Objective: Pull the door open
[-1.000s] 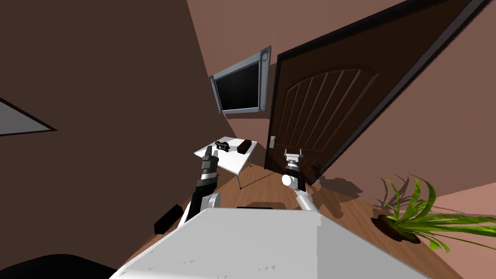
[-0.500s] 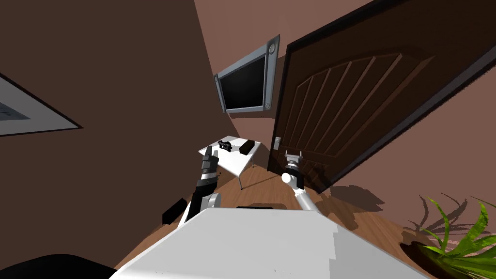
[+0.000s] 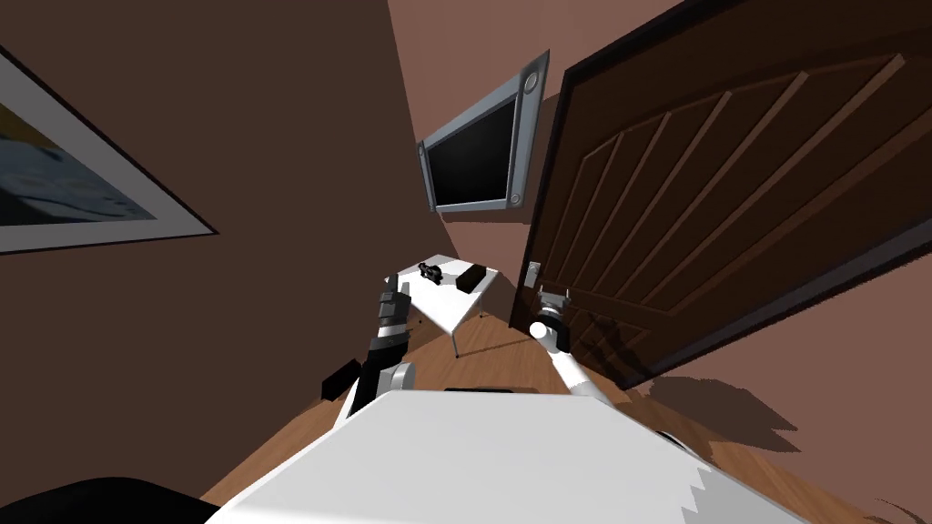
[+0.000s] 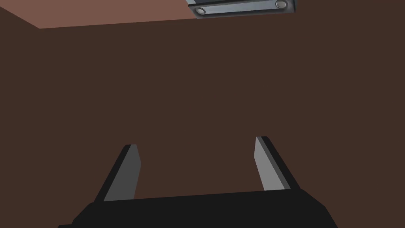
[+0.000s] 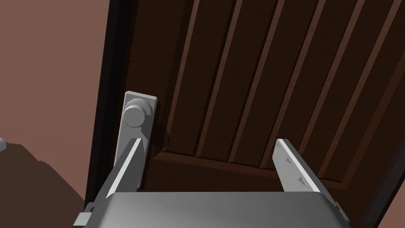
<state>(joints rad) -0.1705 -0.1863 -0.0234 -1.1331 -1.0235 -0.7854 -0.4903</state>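
white table (image 3: 446, 307), black box (image 3: 471, 277) and black object (image 3: 430, 272) on it

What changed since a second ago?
I moved closer to the dark brown panelled door, so it looks bigger now. My right claw stayed open, just short of the grey round door knob, which sits beside one finger, not between them. My left claw stayed open too, raised in front of me. Nothing was grabbed or let go.

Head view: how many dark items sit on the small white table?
2. A small irregular black item lies toward the table's far corner; a black box lies beside it, nearer the door. The left arm covers one table corner, so another could be hidden there.
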